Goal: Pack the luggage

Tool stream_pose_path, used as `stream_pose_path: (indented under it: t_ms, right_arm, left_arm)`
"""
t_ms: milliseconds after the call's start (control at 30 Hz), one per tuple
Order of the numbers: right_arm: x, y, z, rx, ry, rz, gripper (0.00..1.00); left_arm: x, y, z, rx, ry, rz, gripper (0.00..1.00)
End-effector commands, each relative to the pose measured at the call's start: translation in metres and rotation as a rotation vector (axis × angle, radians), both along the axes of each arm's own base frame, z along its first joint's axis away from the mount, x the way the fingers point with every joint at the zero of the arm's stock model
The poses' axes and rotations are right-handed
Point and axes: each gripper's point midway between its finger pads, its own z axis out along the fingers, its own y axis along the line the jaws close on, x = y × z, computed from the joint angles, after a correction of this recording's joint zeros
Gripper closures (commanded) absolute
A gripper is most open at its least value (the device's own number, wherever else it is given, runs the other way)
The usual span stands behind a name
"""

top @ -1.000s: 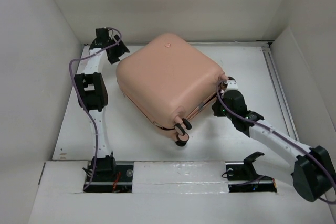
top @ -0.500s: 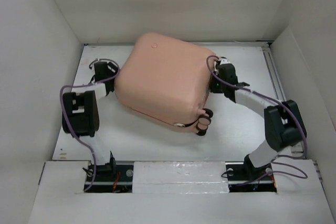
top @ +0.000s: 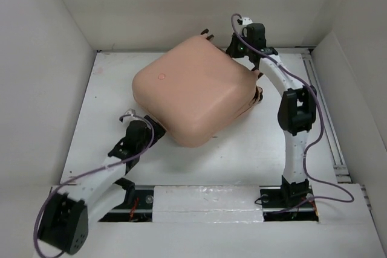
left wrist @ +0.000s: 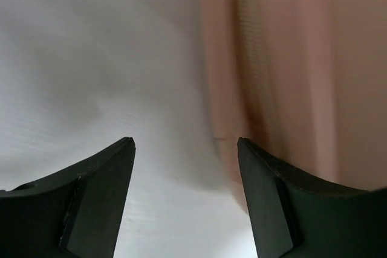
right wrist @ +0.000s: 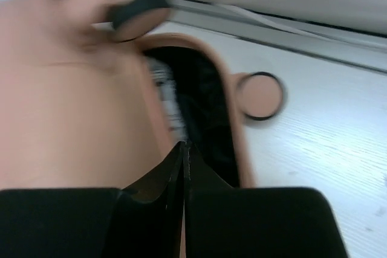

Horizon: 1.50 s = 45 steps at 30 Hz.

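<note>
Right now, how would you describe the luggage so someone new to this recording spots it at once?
From above, find the white table boxed in by pale walls. At its middle, between the left gripper and the right gripper, lies the luggage, a hard shell with rounded corners. It is the only peach-pink thing there, bearing a tiny round logo.

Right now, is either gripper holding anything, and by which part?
Left gripper open, empty beside the luggage. Right gripper shut at its open seam; a pinch there cannot be told.
</note>
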Motion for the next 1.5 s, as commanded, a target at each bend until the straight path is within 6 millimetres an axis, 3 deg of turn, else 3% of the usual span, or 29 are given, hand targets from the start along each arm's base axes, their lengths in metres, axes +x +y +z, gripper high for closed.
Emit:
stream_pose_path:
  t_ms: [0, 133, 200, 300, 333, 367, 400, 433, 467, 533, 567, 633, 667, 700, 767, 800, 833, 900, 933, 1000, 1067, 1100, 1133, 1200, 1300, 1333, 1367, 1433, 1467]
  right_arm:
    - [-0.060, 0.082, 0.101, 0.151, -0.119, 0.291, 0.94]
    - [-0.064, 0.043, 0.142, 0.148, -0.199, 0.232, 0.66]
    - [-0.075, 0.023, 0.177, 0.135, -0.281, 0.215, 0.62]
    - [-0.113, 0.009, 0.217, 0.156, -0.382, 0.237, 0.58]
    - [-0.123, 0.004, 0.193, 0.152, -0.343, 0.237, 0.58]
    - [-0.138, 0.002, 0.195, 0.157, -0.354, 0.249, 0.58]
    - [-0.168, -0.005, 0.229, 0.159, -0.466, 0.256, 0.60]
    - [-0.190, 0.006, 0.228, 0.171, -0.485, 0.299, 0.61]
    - [-0.206, 0.011, 0.187, 0.176, -0.414, 0.314, 0.63]
    - [-0.254, 0.017, 0.203, 0.233, -0.505, 0.339, 0.71]
    - [-0.273, 0.033, 0.160, 0.248, -0.432, 0.373, 0.75]
    - [-0.309, 0.042, 0.158, 0.288, -0.480, 0.421, 0.88]
    - [-0.328, 0.056, 0.145, 0.296, -0.455, 0.463, 0.92]
    - [-0.339, 0.058, 0.113, 0.269, -0.399, 0.473, 0.96]
    - [-0.365, 0.052, 0.102, 0.265, -0.418, 0.469, 0.96]
    - [-0.375, 0.050, 0.068, 0.237, -0.362, 0.450, 0.92]
    - [-0.387, 0.043, 0.069, 0.254, -0.383, 0.442, 0.79]
    - [-0.394, 0.037, 0.052, 0.267, -0.372, 0.412, 0.67]
    - [-0.400, 0.037, 0.027, 0.266, -0.336, 0.420, 0.63]
    - [-0.405, 0.039, 0.023, 0.304, -0.348, 0.433, 0.62]
    - [-0.408, 0.046, 0.001, 0.309, -0.306, 0.440, 0.58]
    - [-0.405, 0.048, 0.006, 0.326, -0.335, 0.440, 0.57]
    - [-0.410, 0.055, 0.006, 0.332, -0.333, 0.467, 0.57]
    - [-0.405, 0.060, -0.009, 0.302, -0.316, 0.456, 0.54]
    - [-0.397, 0.069, -0.003, 0.291, -0.342, 0.440, 0.53]
    - [-0.391, 0.072, -0.010, 0.266, -0.334, 0.431, 0.53]
    - [-0.389, 0.076, -0.008, 0.265, -0.339, 0.419, 0.51]
    - [-0.386, 0.082, -0.014, 0.255, -0.326, 0.421, 0.50]
    - [-0.383, 0.083, -0.012, 0.263, -0.339, 0.412, 0.48]
  left_arm:
    - [-0.006, -0.011, 0.052, -0.139, -0.152, -0.001, 0.36]
    - [-0.007, 0.007, 0.108, -0.137, -0.311, 0.060, 0.36]
    - [-0.003, 0.011, 0.140, -0.131, -0.370, 0.074, 0.36]
    - [0.005, 0.011, 0.153, -0.091, -0.378, 0.071, 0.36]
    - [0.008, 0.012, 0.145, -0.073, -0.354, 0.081, 0.36]
    - [0.013, 0.013, 0.151, -0.071, -0.383, 0.085, 0.35]
    - [0.015, 0.011, 0.152, -0.076, -0.394, 0.086, 0.35]
    - [0.019, 0.011, 0.150, -0.071, -0.393, 0.094, 0.35]
    - [0.023, 0.013, 0.150, -0.065, -0.396, 0.108, 0.35]
    - [0.034, 0.027, 0.170, -0.059, -0.452, 0.189, 0.35]
    - [0.042, 0.037, 0.167, -0.057, -0.443, 0.231, 0.35]
    - [0.060, 0.043, 0.192, -0.108, -0.512, 0.246, 0.35]
    - [0.067, 0.035, 0.195, -0.153, -0.503, 0.184, 0.35]
    - [0.081, 0.054, 0.187, -0.159, -0.465, 0.223, 0.35]
    - [0.094, 0.058, 0.205, -0.233, -0.505, 0.201, 0.35]
    - [0.100, 0.064, 0.204, -0.235, -0.512, 0.227, 0.35]
    - [0.105, 0.069, 0.214, -0.231, -0.546, 0.250, 0.35]
    - [0.115, 0.077, 0.220, -0.214, -0.555, 0.296, 0.33]
    - [0.125, 0.083, 0.211, -0.204, -0.523, 0.314, 0.32]
    - [0.139, 0.085, 0.215, -0.225, -0.517, 0.306, 0.32]
    - [0.165, 0.099, 0.192, -0.268, -0.466, 0.309, 0.32]
    - [0.179, 0.104, 0.202, -0.289, -0.467, 0.295, 0.32]
    - [0.197, 0.096, 0.172, -0.316, -0.377, 0.227, 0.32]
    - [0.227, 0.098, 0.186, -0.267, -0.366, 0.159, 0.32]
    - [0.257, 0.089, 0.143, -0.270, -0.240, 0.104, 0.32]
    - [0.272, 0.088, 0.161, -0.258, -0.285, 0.065, 0.32]
    - [0.281, 0.079, 0.141, -0.281, -0.243, 0.004, 0.32]
    - [0.292, 0.074, 0.132, -0.283, -0.197, -0.042, 0.32]
    - [0.302, 0.069, 0.149, -0.269, -0.241, -0.111, 0.32]
